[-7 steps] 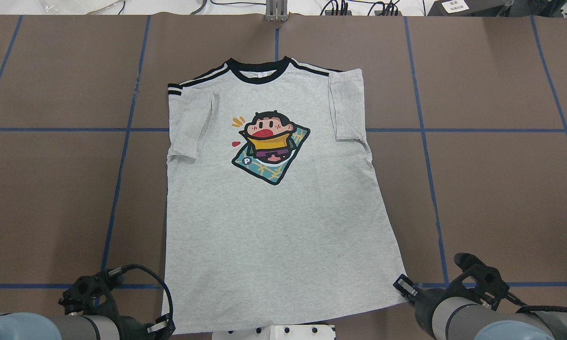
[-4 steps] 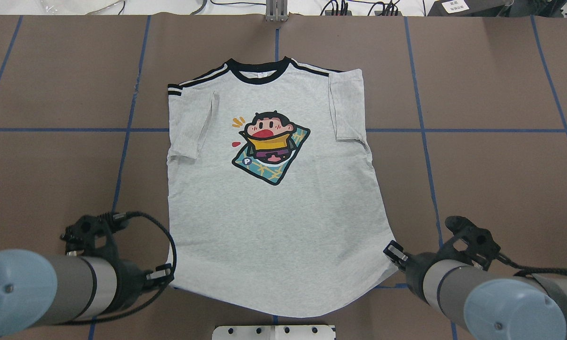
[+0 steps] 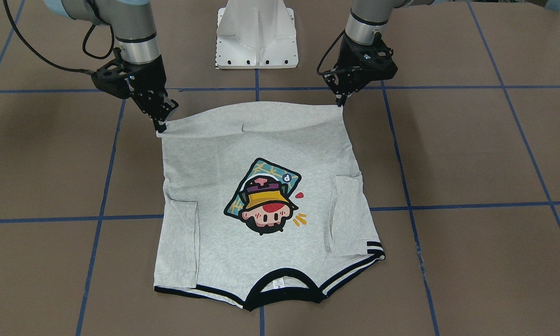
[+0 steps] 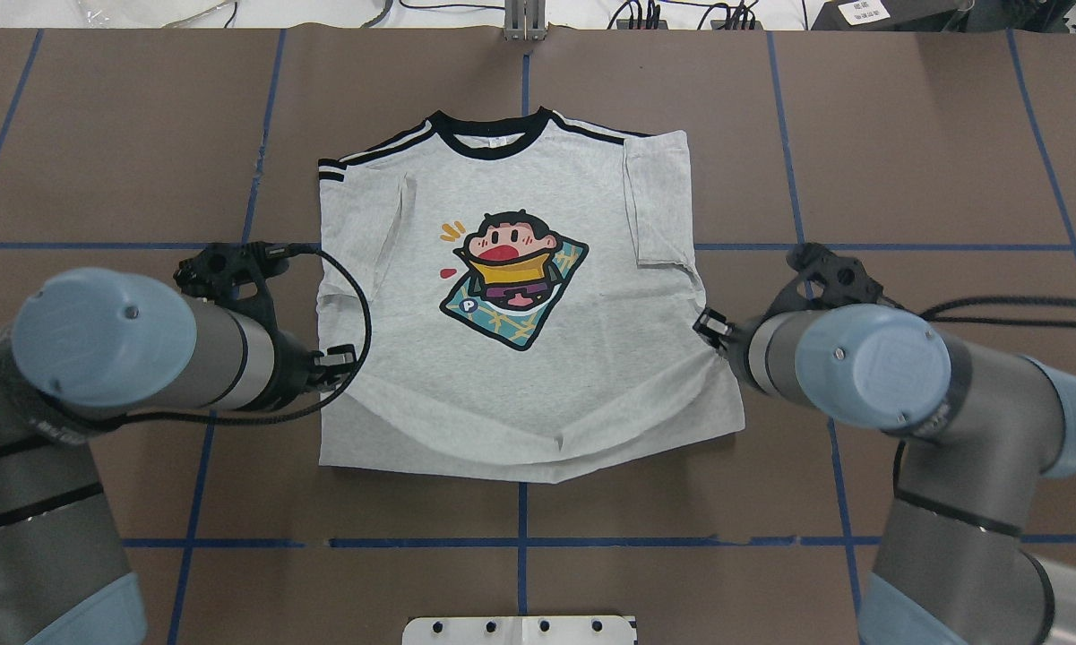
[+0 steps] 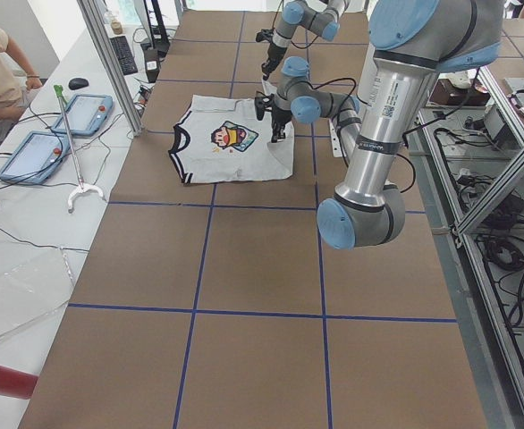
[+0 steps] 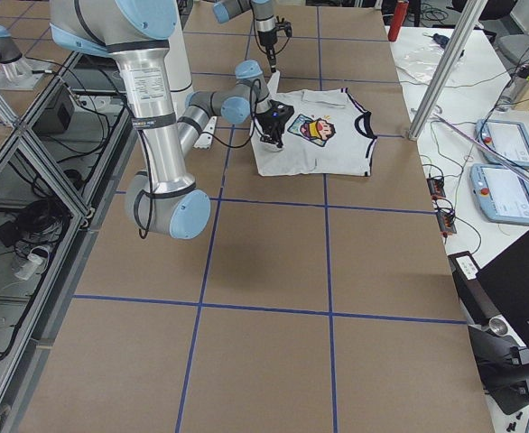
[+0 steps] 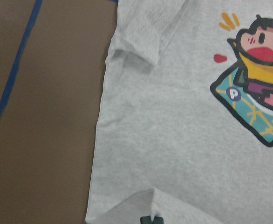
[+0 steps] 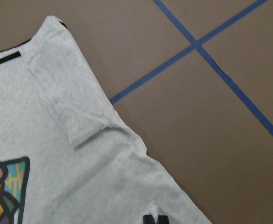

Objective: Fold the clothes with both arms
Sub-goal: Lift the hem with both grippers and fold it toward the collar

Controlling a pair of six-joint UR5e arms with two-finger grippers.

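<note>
1. The light heather-grey short-sleeved T-shirt [image 3: 266,144] lies print-up on the brown paper-covered table [image 3: 471,154] with blue tape lines. It sits straight out from the white fixed pedestal base [image 3: 256,32], and its black collar [image 3: 280,291] is the end farthest from that base.
2. Both short sleeves are folded inward onto the front, either side of the colourful cartoon child in a yellow top [image 3: 263,196].
3. My black two-finger left gripper [image 3: 342,103] is pinched tight on the hem corner on my left, a short way out from the base, with only cloth between its fingers.
4. My black two-finger right gripper [image 3: 161,128] is clamped the same way on the other hem corner, slightly farther from the base than the left one.
5. From overhead, the lower part of the T-shirt is doubled over itself. The folded edge is the side nearest the base, and the hem held between my grippers bows toward the base in its middle.
6. In each wrist view the cloth rises in a small peak at my closed fingertips, the left pair [image 7: 146,220] and the right pair [image 8: 148,220], with the flat front of the T-shirt spread beyond them, away from the base.
</note>
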